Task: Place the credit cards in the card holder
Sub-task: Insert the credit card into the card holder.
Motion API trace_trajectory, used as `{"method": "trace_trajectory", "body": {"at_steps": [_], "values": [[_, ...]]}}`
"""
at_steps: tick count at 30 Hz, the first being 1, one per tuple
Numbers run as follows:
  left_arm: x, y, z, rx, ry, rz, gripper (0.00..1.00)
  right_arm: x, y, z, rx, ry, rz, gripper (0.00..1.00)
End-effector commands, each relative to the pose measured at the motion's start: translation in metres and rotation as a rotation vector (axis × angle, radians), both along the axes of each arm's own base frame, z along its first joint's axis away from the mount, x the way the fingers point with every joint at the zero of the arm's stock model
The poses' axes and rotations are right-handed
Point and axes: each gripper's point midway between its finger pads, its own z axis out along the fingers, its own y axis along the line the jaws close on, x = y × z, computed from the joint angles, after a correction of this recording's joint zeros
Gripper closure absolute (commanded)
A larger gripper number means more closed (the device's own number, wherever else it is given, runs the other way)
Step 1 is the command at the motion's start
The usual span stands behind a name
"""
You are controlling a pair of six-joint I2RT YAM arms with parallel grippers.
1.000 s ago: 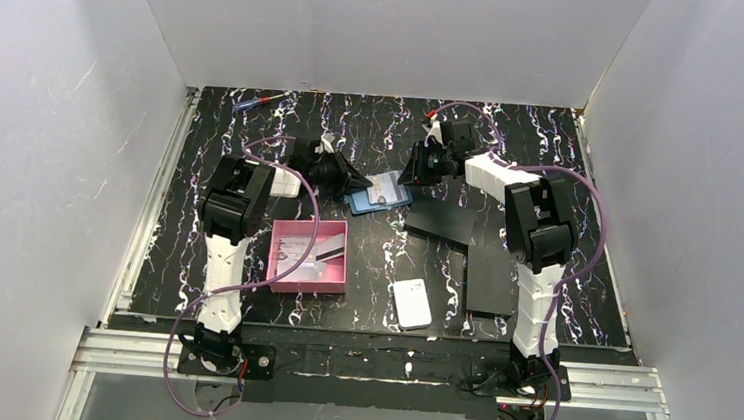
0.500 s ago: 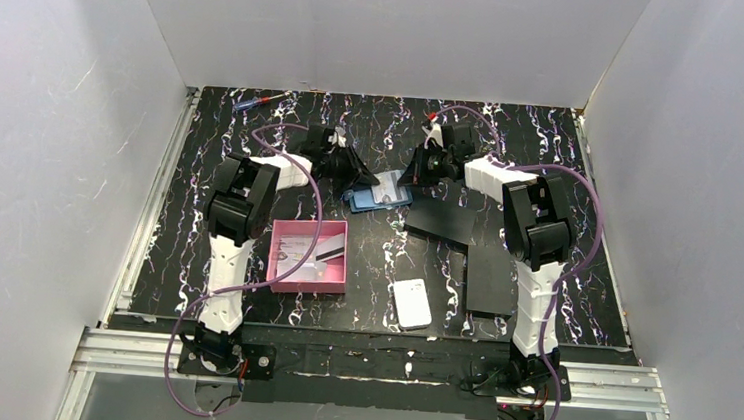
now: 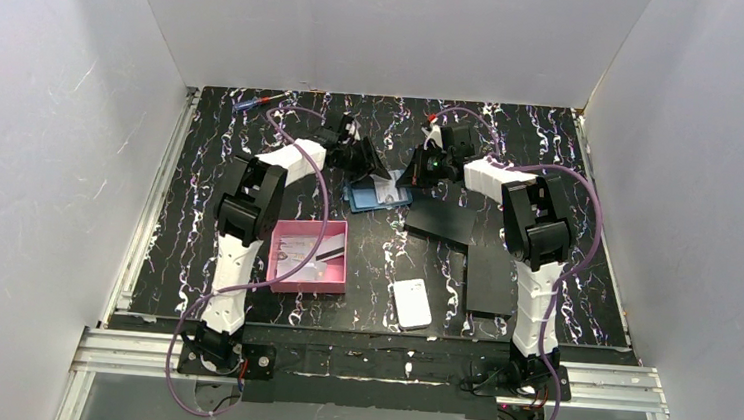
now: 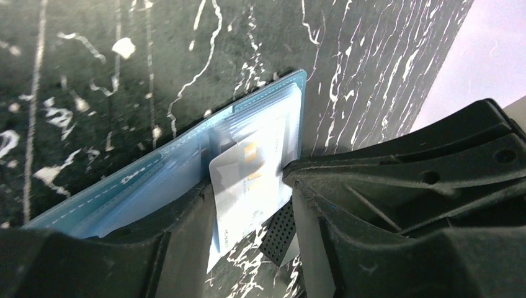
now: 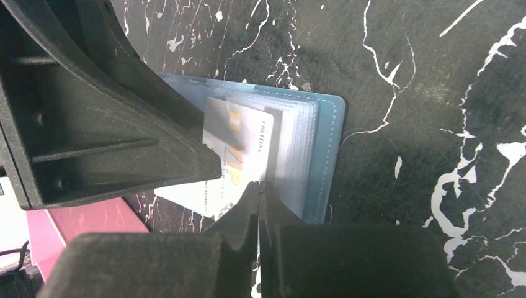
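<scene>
The teal-blue card holder (image 3: 361, 198) lies open at mid-table, its clear sleeves (image 5: 298, 149) facing up. One pale credit card (image 4: 245, 167) with gold lettering is tucked partly under a sleeve, its near end sticking out over the holder's other half. My left gripper (image 4: 248, 205) is open and straddles the card, fingers beside its long edges. My right gripper (image 5: 259, 189) is shut, tips meeting where the card's edge (image 5: 239, 155) meets the sleeve stack. Whether a sleeve is pinched I cannot tell. From above, the left gripper (image 3: 369, 167) and right gripper (image 3: 419, 171) flank the holder.
A pink tray (image 3: 282, 263) with flat pieces inside sits near the left arm. A white rounded block (image 3: 412, 303) lies toward the front. Two flat black rectangles (image 3: 443, 219) (image 3: 491, 278) lie by the right arm. A pen (image 3: 256, 103) rests at the back left.
My left arm reached further back and right over the card holder and its jaws opened off the card. The right jaws closed at the holder's edge.
</scene>
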Motion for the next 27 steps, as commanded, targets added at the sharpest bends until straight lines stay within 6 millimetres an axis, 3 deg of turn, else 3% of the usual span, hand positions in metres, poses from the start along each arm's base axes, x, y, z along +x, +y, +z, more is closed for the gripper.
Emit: {"method": "trace_trajectory", "body": {"at_steps": [1,4,11,13,16,19,27], "values": [[-0.01,-0.025,0.005,0.025,0.033,-0.036,0.53,-0.001,0.002,-0.006,0.021,0.01,-0.007,0.99],[-0.007,-0.021,0.008,0.05,0.048,-0.012,0.51,0.001,0.0,-0.002,0.025,0.006,-0.024,0.97],[-0.015,-0.006,0.021,0.026,0.07,-0.042,0.45,0.009,-0.024,0.014,0.034,-0.002,-0.068,0.82],[-0.02,-0.003,0.021,0.03,0.085,-0.055,0.33,0.008,-0.028,0.013,0.018,0.011,-0.066,0.76],[-0.027,0.0,0.019,0.035,0.105,-0.071,0.29,0.007,-0.029,0.007,-0.007,0.022,-0.038,0.68],[-0.03,0.006,0.017,0.059,0.105,-0.073,0.18,0.003,-0.026,0.0,0.001,0.042,-0.024,0.66],[-0.031,-0.005,0.013,0.029,0.113,-0.091,0.22,-0.001,-0.017,-0.012,0.007,0.066,-0.015,0.69]]}}
